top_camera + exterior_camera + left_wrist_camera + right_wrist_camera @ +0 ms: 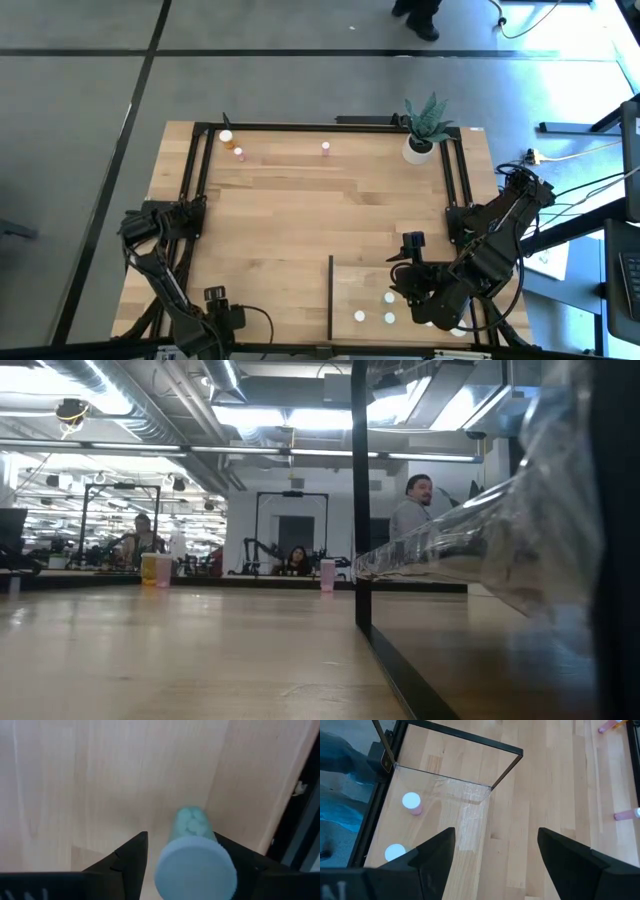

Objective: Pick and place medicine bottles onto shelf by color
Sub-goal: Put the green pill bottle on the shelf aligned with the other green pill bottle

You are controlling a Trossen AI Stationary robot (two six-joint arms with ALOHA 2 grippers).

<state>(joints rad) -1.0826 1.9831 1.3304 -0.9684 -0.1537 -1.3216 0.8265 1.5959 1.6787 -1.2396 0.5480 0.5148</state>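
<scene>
Left gripper sits at the table's 7 o'clock corner, fingers partly closed around a white-capped bottle. Right gripper hangs wide open and empty over the shelf at 5 o'clock, where white-capped bottles stand.

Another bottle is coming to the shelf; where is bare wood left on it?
The shelf is bare along its dark upright edge and far strip. Crowded near the right hand, by the white-capped bottles.
</scene>
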